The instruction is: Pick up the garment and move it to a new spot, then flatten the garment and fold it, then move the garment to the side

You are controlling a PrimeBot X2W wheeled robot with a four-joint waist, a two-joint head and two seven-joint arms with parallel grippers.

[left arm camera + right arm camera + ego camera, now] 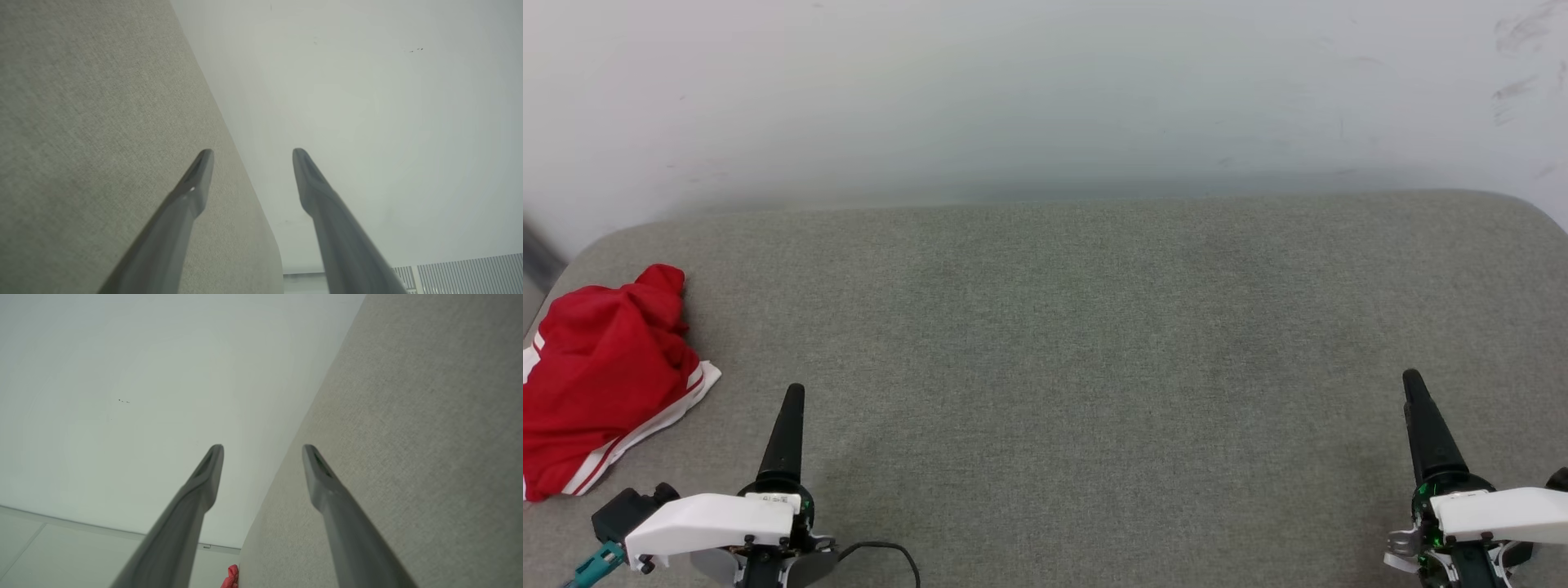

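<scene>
Grippers moving slowly, both wide open. The left gripper [793, 396] sits at seven o'clock in the head view and the right gripper [1411, 380] at four o'clock. In each wrist view the two dark fingers stand well apart with nothing between them, so neither gripper holds anything. Both point toward twelve o'clock, over a grey upholstered surface [1078, 367] that ends against a pale wall [1045, 90].

The garment [600, 376] lies at nine o'clock in the head view, at about ten o'clock from the left gripper and near it but not touching. It is a crumpled red heap with white and red-striped trim showing along its lower edge. It rests at the left margin of the surface and is cut by the picture's edge, so its full extent cannot be told. A scrap of red [232, 577] also shows at six o'clock in the right wrist view.

Progress, as judged: no step looks done. The cloth is bunched, not flattened or folded, so lifting, moving, smoothing, folding and setting aside all remain.

Surroundings: a black cable [890, 551] trails at four o'clock from the left wrist, and a teal connector [596, 563] sits at eight o'clock. Bare upholstery separates the left gripper from the heap (the right gripper is well apart from it), so the reach looks unobstructed.
</scene>
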